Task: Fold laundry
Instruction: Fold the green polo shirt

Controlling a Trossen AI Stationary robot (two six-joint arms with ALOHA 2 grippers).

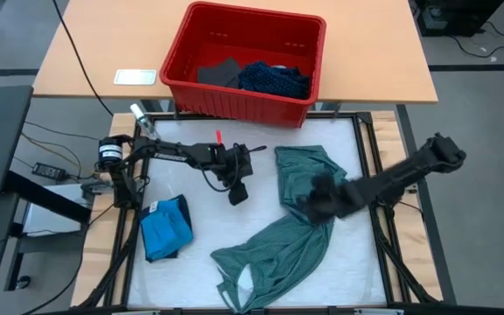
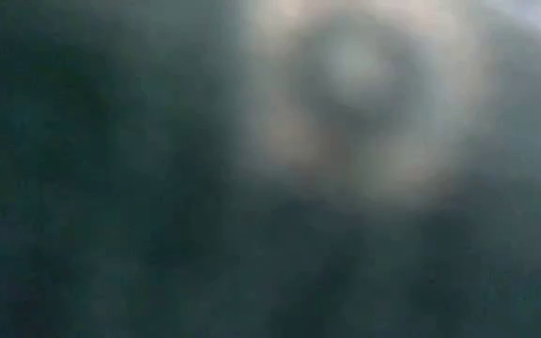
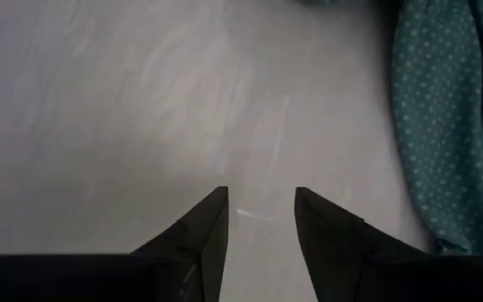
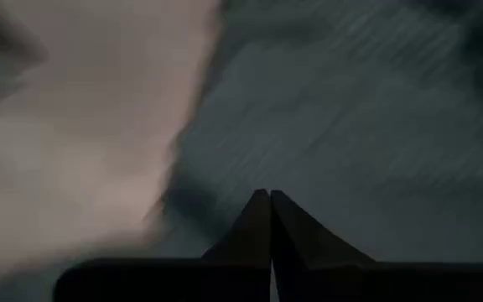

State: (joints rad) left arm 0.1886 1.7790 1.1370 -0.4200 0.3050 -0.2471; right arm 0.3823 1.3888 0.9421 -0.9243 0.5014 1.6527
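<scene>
A grey-green dotted shirt [image 1: 291, 227] lies crumpled on the white mat, running from the middle right toward the near edge. It also shows in the left wrist view [image 3: 447, 126]. My right gripper [image 1: 309, 203] is over the shirt's far half, blurred, with its fingers [image 4: 269, 195] shut together. Left of the shirt, my left gripper [image 1: 239, 194] is over bare mat, its fingers [image 3: 260, 201] open with nothing between them. A bright blue small garment [image 1: 166, 227] lies flat at the near left. My right gripper is shut just above or on the grey-green shirt [image 4: 350, 109], slanting down at it. Blur hides the fingertips' meeting with the cloth, so I cannot tell whether it touches or holds any of it.
A red plastic bin [image 1: 182, 70] stands beyond the mat's far edge, with a navy dotted piece [image 1: 274, 79] and a dark one [image 1: 220, 73] inside. Bare mat [image 1: 208, 219] lies between the blue garment and the shirt. The low view is filled by a dark blur.
</scene>
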